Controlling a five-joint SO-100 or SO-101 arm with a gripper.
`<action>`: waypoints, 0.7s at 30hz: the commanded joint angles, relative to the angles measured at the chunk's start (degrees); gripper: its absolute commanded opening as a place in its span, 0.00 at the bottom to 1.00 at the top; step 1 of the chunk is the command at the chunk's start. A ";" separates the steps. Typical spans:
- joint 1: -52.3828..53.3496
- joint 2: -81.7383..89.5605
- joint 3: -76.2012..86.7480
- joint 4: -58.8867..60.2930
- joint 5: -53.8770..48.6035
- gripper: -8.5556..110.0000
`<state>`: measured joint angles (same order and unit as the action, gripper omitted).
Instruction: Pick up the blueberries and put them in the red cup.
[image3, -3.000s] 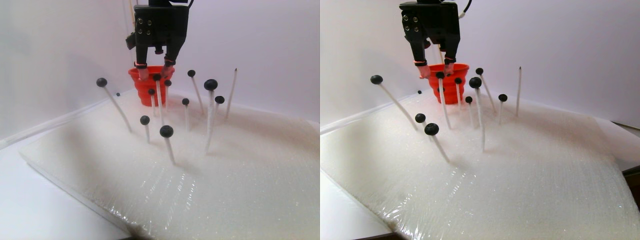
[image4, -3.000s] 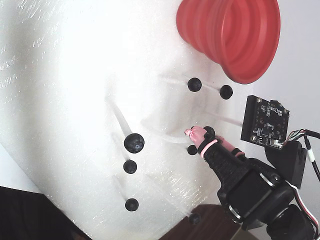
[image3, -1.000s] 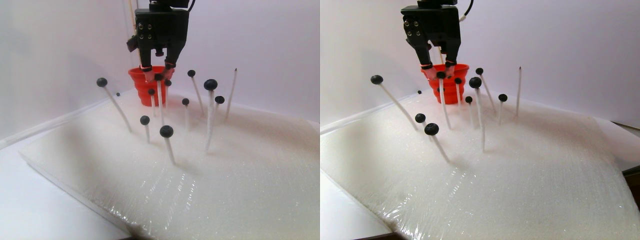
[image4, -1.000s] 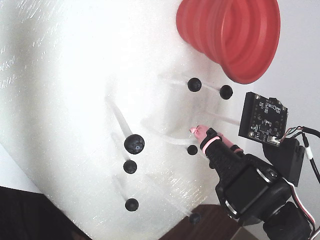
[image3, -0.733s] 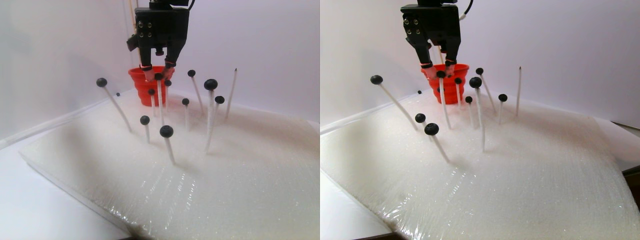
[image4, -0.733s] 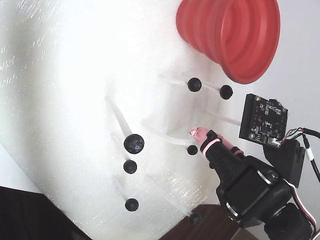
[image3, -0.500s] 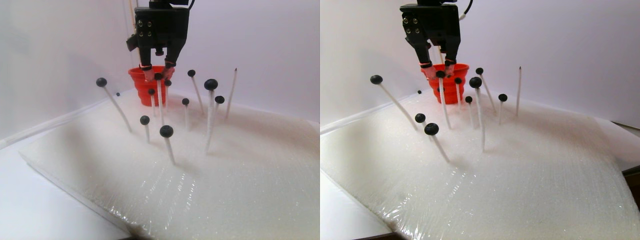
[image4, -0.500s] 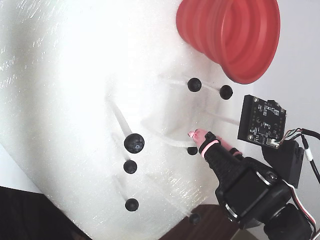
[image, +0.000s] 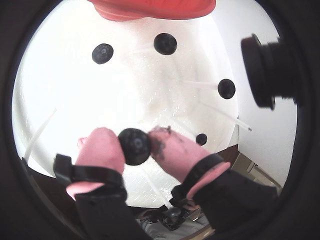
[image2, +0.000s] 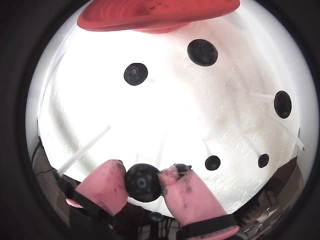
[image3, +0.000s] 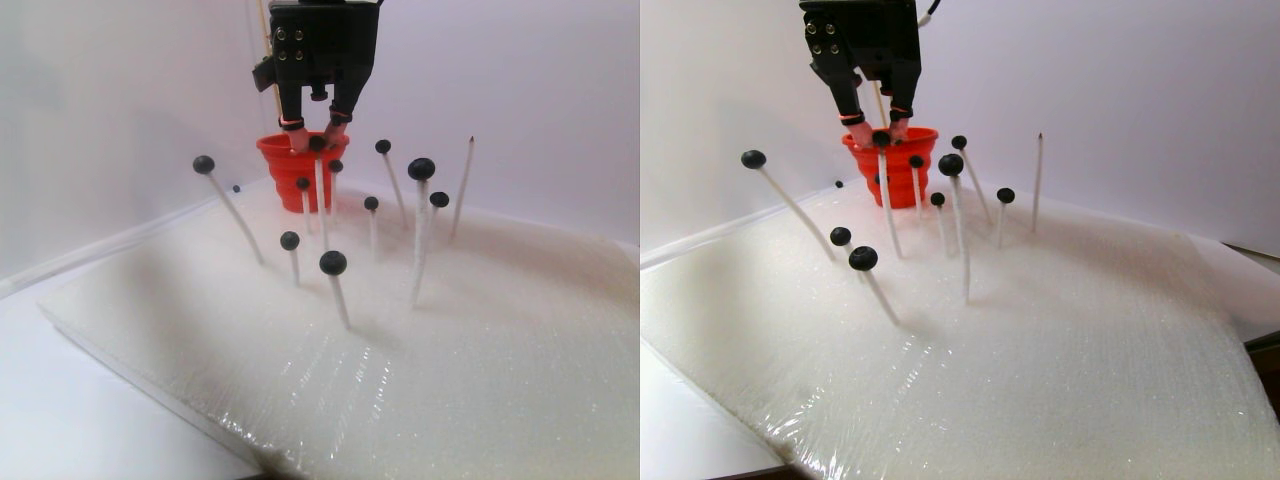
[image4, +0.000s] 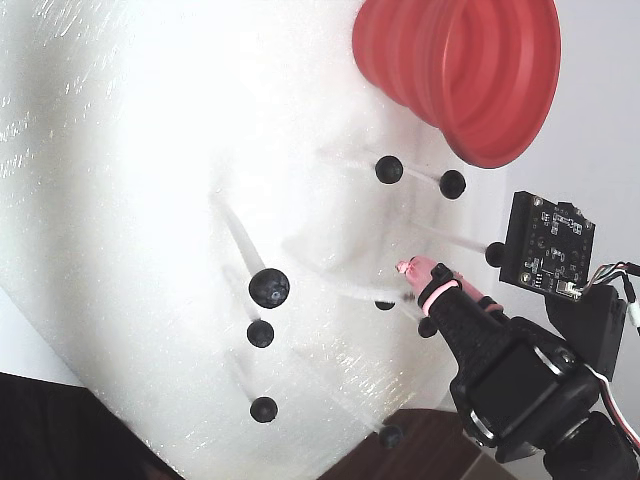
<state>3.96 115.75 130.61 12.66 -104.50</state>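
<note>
My gripper (image: 135, 145) is shut on one blueberry (image2: 143, 182); both pink fingertips press its sides. In the stereo pair view the gripper (image3: 316, 141) hangs just in front of the red cup's (image3: 290, 172) rim, holding the berry above its white stick. Whether the berry still touches the stick I cannot tell. Several other blueberries sit on upright white sticks, among them a large one (image3: 421, 169) and a low one (image3: 333, 262). Both wrist views show the red cup (image: 150, 7) at the top edge. The fixed view has the cup (image4: 460, 70) at top right and one pink fingertip (image4: 413, 267).
The sticks stand in a white foam board wrapped in shiny film (image3: 450, 350), with its edge at front left. A bare pointed stick (image3: 463, 185) stands to the right of the berries. A white wall is close behind the cup. A camera board (image4: 550, 255) rides beside the gripper.
The fingers have come together on the blueberry and the gripper has risen a little, lifting it. In the fixed view the gripper has shifted right.
</note>
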 joint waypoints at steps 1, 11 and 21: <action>-0.88 6.77 -5.98 0.00 -0.18 0.17; -0.97 6.42 -9.23 -0.09 -0.18 0.17; -1.41 4.04 -12.04 -1.58 -0.18 0.17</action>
<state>3.25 115.75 124.19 12.66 -104.50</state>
